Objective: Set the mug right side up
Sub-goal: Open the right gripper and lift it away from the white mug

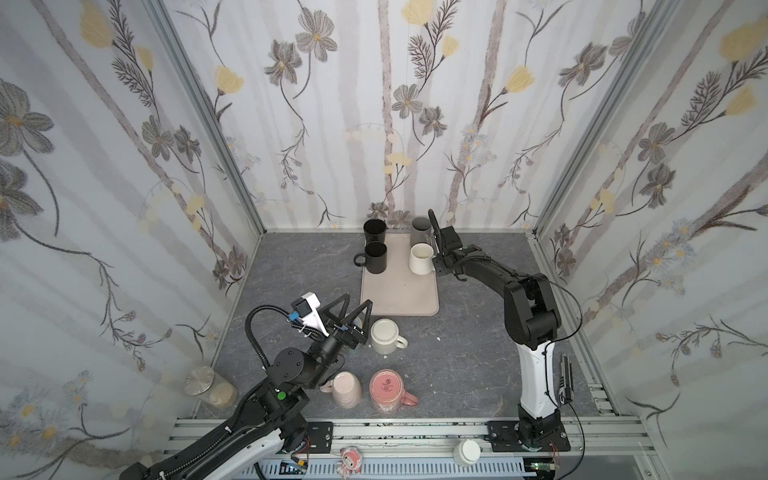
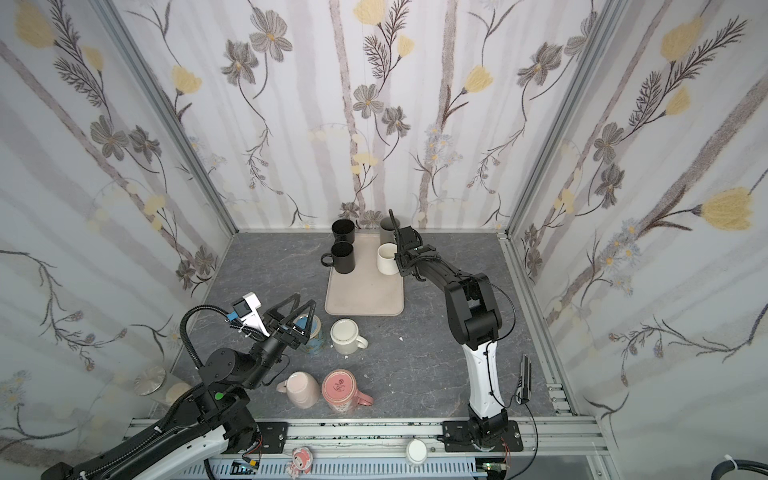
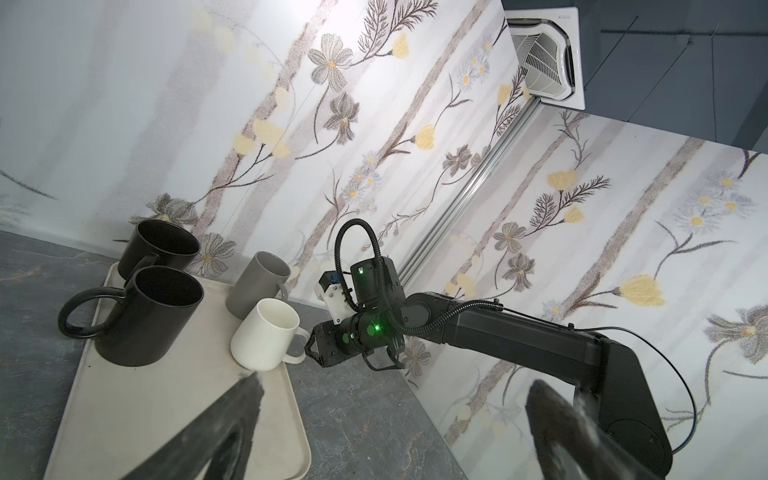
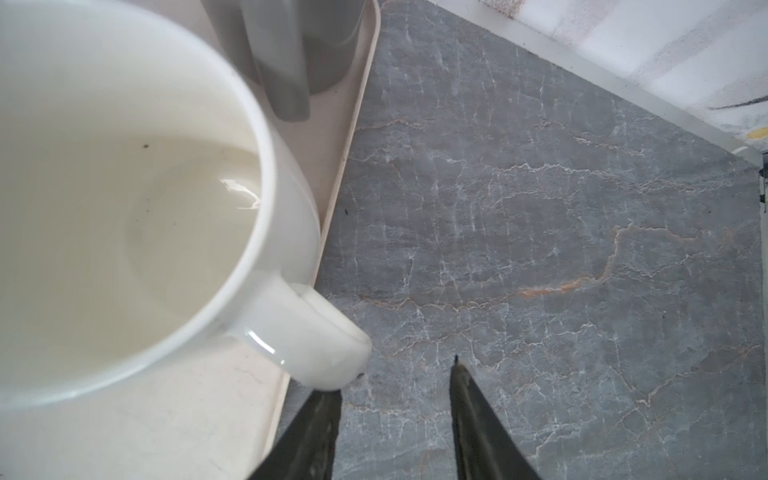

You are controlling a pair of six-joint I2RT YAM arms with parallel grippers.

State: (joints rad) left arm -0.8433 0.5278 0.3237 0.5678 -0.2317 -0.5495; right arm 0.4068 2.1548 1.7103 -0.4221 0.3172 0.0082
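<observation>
Bright, even light; blurred wrist foreground.

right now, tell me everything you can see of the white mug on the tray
The white mug is glossy and ceramic-looking, cream inside, empty but for a few dark specks. It stands upright, mouth up, at the beige tray's edge nearest the right arm, just in front of the grey mug. Its loop handle juts over the tray's edge toward the right gripper, whose jaws are apart and empty; one finger is right by the handle, contact unclear.
</observation>
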